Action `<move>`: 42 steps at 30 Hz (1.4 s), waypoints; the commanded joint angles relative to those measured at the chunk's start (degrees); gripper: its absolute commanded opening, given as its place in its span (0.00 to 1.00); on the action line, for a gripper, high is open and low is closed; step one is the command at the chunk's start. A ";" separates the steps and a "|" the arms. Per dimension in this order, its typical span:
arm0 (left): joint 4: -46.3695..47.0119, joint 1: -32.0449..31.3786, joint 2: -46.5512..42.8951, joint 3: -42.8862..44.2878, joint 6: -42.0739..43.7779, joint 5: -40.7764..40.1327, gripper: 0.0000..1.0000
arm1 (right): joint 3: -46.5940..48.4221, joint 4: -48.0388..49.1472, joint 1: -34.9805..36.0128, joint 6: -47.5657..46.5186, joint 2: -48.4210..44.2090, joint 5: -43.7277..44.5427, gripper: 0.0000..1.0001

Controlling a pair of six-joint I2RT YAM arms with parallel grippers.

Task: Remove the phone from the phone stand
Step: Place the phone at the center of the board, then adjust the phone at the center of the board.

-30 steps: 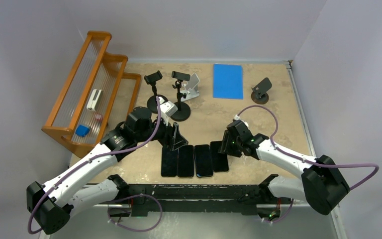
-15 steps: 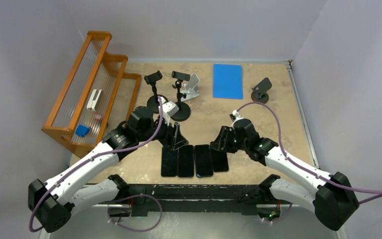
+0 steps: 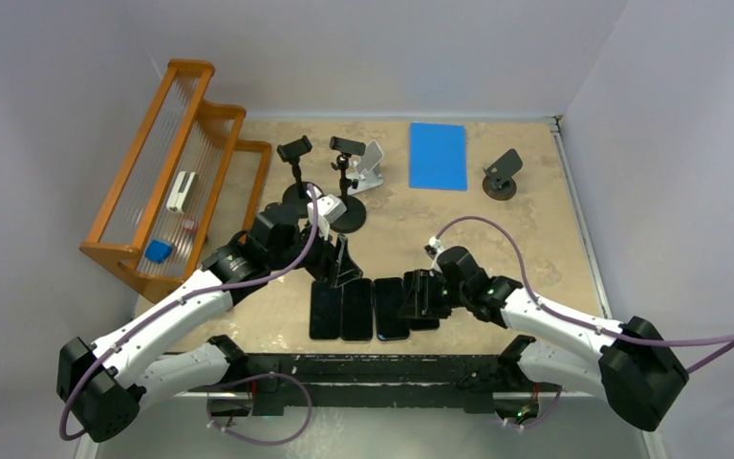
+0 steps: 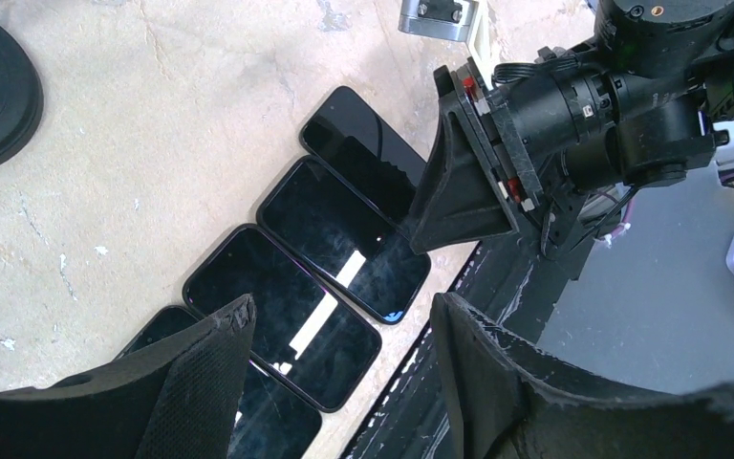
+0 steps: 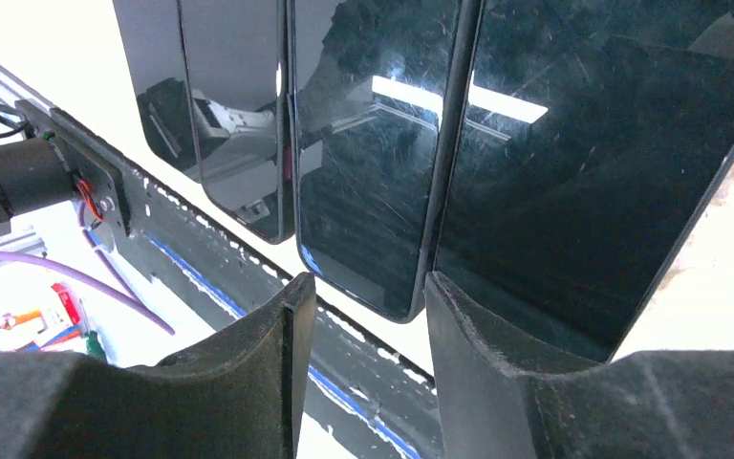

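My right arm has swung to the left and toward the near edge since one second ago. My right gripper (image 3: 419,295) now hangs over the right end of the row of phones (image 3: 357,310), where before it was beside that end. My left arm has shifted only a little.

The four phones lie flat on the table (image 3: 507,249), with the dark glossy faces up, side by side and close to the near edge. In the right wrist view my right fingers (image 5: 248,373) stand apart with nothing between them, and the near ends of the phones show through the gap. I cannot tell if the fingers touch the glass.

My left gripper (image 3: 342,263) is above the far left part of the row. Its left fingers (image 4: 201,382) are also spread and hold nothing.

The stands are farther back, well apart from the phones. There is a first black stand (image 3: 296,177), a second black stand (image 3: 346,186), a white stand (image 3: 371,167) and a small dark stand (image 3: 503,174) at the right. A blue pad (image 3: 438,155) lies between the last two. A wooden rack (image 3: 177,172) stands at the left.
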 commanded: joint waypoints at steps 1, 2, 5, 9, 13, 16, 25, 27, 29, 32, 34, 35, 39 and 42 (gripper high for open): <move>0.92 0.28 -0.08 0.15 0.33 -0.29 0.65 | 0.76 -3.55 0.61 0.55 -1.86 0.55 0.49; 0.91 0.26 -0.08 0.15 0.32 -0.29 0.65 | 0.07 -3.45 0.74 0.79 -2.06 0.28 0.50; 0.90 0.34 0.01 0.19 0.32 -0.29 0.65 | -1.62 -1.82 0.92 1.87 -1.81 -0.55 0.50; 0.91 0.36 0.05 0.18 0.28 -0.15 0.65 | -2.70 0.20 2.16 2.93 -0.59 -1.92 0.50; 0.77 0.36 -0.10 0.15 0.24 -0.11 0.65 | -2.63 0.30 3.51 3.10 0.90 -1.79 0.50; 0.75 0.37 -0.32 0.03 0.23 -0.16 0.65 | -2.67 0.54 3.88 3.78 0.73 -1.61 0.50; 0.87 0.34 -0.18 0.19 0.15 0.05 0.65 | -3.82 2.67 4.92 5.53 1.41 -3.39 0.50; 0.89 0.33 -0.26 0.10 0.15 0.06 0.65 | -4.07 3.77 5.20 5.90 1.86 -3.93 0.50; 0.87 0.35 -0.26 0.06 0.15 0.03 0.65 | -4.01 4.29 5.55 6.18 2.29 -4.15 0.51; 0.88 0.38 -0.26 0.07 0.15 0.06 0.65 | -3.77 5.07 5.93 6.54 2.87 -4.52 0.51; 0.87 0.33 -0.26 0.06 0.15 0.06 0.65 | -3.76 6.22 6.11 7.07 3.11 -4.72 0.50; 0.77 0.33 -0.26 0.07 0.15 0.06 0.65 | -3.78 6.90 6.20 7.26 3.28 -4.73 0.51; 0.77 0.38 -0.19 0.08 0.13 0.06 0.65 | -3.82 8.52 6.54 7.74 4.15 -5.06 0.51; 0.75 0.38 -0.09 0.10 0.13 0.02 0.65 | -2.94 7.00 6.57 7.07 4.08 -3.72 0.50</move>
